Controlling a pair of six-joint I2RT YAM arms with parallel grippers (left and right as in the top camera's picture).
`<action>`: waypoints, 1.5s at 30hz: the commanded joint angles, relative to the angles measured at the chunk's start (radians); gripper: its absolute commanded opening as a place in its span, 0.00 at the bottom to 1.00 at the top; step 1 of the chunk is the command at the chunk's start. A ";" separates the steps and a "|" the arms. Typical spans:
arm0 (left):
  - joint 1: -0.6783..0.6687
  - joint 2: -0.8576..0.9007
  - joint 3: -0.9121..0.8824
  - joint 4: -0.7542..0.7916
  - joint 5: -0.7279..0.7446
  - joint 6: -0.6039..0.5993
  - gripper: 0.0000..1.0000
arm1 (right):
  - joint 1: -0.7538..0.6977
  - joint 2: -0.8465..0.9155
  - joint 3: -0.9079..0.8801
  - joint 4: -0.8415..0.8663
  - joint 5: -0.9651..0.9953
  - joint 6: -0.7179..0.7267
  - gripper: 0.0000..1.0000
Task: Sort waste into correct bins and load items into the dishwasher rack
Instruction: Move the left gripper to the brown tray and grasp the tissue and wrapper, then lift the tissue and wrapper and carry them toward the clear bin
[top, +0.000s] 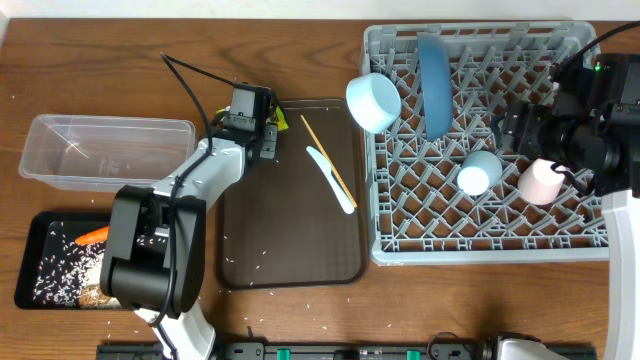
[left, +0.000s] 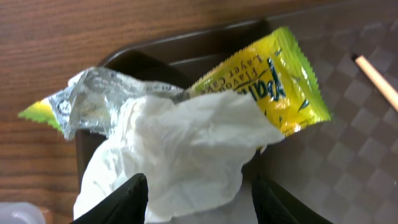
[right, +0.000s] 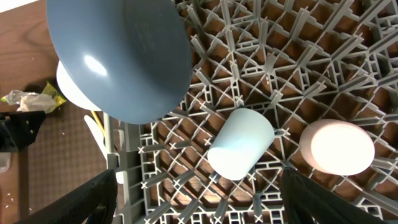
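Note:
In the left wrist view a crumpled white napkin (left: 180, 143) lies partly over a yellow-and-silver wrapper (left: 273, 87) at the brown tray's corner. My left gripper (left: 199, 208) is open, with one finger on each side of the napkin. Overhead it (top: 268, 138) covers the napkin, and a bit of wrapper (top: 283, 122) shows. My right gripper (right: 199, 205) is open and empty above the dishwasher rack (top: 480, 240). The rack holds the upright dark-blue plate (top: 435, 85), light blue cup (top: 479, 172) and pink cup (top: 541, 182). The light blue bowl (top: 373, 102) rests at its left edge.
The light blue utensil (top: 332, 180) and a chopstick (top: 328, 160) lie on the brown serving tray (top: 290, 250). The clear tub (top: 105, 150) stands at the left. The black tray (top: 35, 250) in front of it holds rice and the carrot (top: 92, 235). Loose rice grains dot the table.

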 joint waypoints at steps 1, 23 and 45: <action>0.009 0.041 -0.002 0.019 0.006 0.003 0.54 | 0.004 0.002 0.001 -0.008 0.000 -0.015 0.80; 0.043 -0.437 0.010 -0.323 -0.112 -0.065 0.06 | 0.004 0.002 0.001 0.000 0.000 -0.026 0.81; 0.200 -0.278 -0.002 -0.257 0.163 -0.125 0.87 | 0.004 0.002 0.001 0.008 0.000 -0.026 0.83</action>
